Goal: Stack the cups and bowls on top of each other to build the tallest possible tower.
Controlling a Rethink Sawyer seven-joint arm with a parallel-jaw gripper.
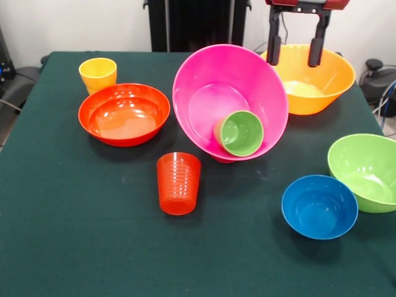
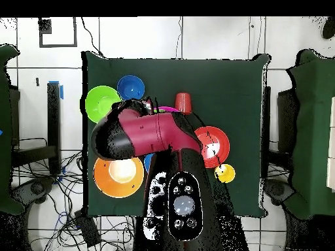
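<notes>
Nearest, the blue bowl (image 1: 319,206) sits on the counter (image 1: 74,235); high up near it, open empty fingers (image 1: 294,44) hang in front of the yellow-orange bowl (image 1: 312,80), beside the tilted pink bowl (image 1: 230,99)

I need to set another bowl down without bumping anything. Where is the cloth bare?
Bare: the near strip of green cloth left of the ribbed orange-red plastic cup, and between it and the medium blue plastic bowl. Crowded: around the tilted large pink plastic bowl, flanked by the shallow red-orange bowl and large yellow-orange bowl.
</notes>
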